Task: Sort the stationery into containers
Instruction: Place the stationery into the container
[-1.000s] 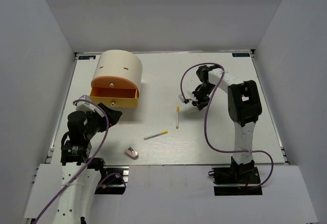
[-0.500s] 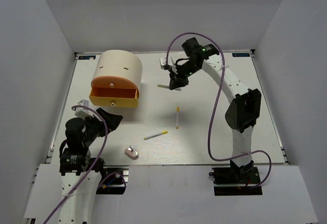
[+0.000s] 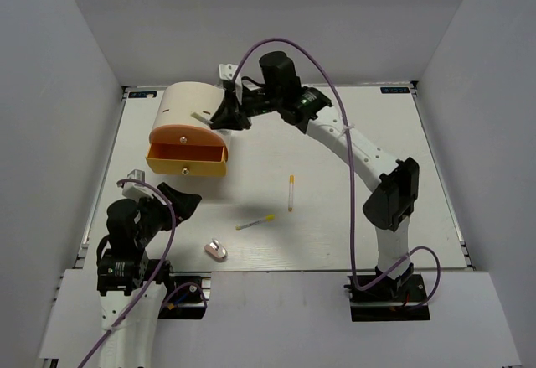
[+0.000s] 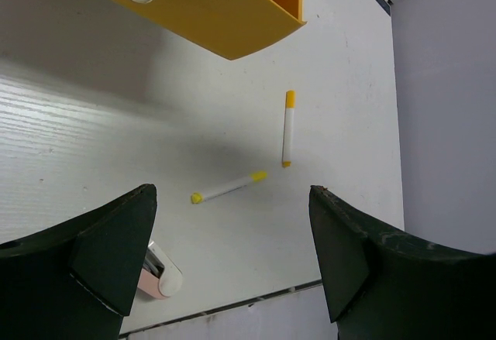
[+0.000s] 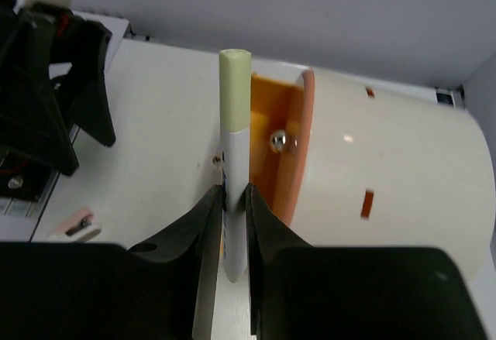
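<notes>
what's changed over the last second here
The right claw, shut on a pen, swung from the table's right side across to the box at far left. The left claw, open, drew back slightly. The two loose pens, stapler and open drawer stayed put.

Pens (image 3: 291, 193): we count two, white and yellow, loose on the counter (image 3: 435, 175); the second pen (image 3: 255, 222) lies at 7 o'clock of the first.
Marker (image 5: 234, 162): we count one, pale-capped.
Stapler (image 3: 217, 251): we see one.
Box (image 3: 197, 108): one, with one drawer (image 3: 188, 160) and two knobs (image 3: 182, 142).
Claws: we count two, left claw (image 3: 174, 194) and right claw (image 3: 224, 116).
</notes>
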You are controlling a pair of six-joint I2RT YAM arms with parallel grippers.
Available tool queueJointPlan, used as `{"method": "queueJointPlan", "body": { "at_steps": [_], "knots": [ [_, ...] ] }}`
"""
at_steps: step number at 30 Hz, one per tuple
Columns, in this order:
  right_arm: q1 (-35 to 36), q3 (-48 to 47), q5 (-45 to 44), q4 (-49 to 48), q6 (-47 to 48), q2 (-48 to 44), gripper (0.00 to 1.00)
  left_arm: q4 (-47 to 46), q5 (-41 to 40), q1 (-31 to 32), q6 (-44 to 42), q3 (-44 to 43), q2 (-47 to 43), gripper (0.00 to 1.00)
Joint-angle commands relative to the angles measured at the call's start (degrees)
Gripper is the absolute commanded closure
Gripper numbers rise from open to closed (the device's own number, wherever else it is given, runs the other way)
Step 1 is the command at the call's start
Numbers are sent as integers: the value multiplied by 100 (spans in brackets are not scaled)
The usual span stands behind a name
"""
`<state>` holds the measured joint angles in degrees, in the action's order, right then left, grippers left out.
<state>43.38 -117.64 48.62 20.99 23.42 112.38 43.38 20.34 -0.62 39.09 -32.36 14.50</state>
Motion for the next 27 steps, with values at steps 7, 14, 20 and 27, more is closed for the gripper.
{"method": "queueJointPlan", "body": {
  "at_steps": [7, 14, 20, 27],
  "knots": [
    [593, -277, 25, -1756, -971, 759, 100, 286, -30, -26, -16, -209, -123, 10],
    [628, 65, -387, -2196, -831, 988, 100, 452, -83, -26, -16, -209, -237, 10],
    [611, 198, -730, -2108, -488, 1032, 100, 453, -83, -26, -16, -209, -290, 10],
    [628, 549, -863, -1952, -224, 917, 69, 453, -30, -26, -16, -262, -229, 10]
  ]
}}
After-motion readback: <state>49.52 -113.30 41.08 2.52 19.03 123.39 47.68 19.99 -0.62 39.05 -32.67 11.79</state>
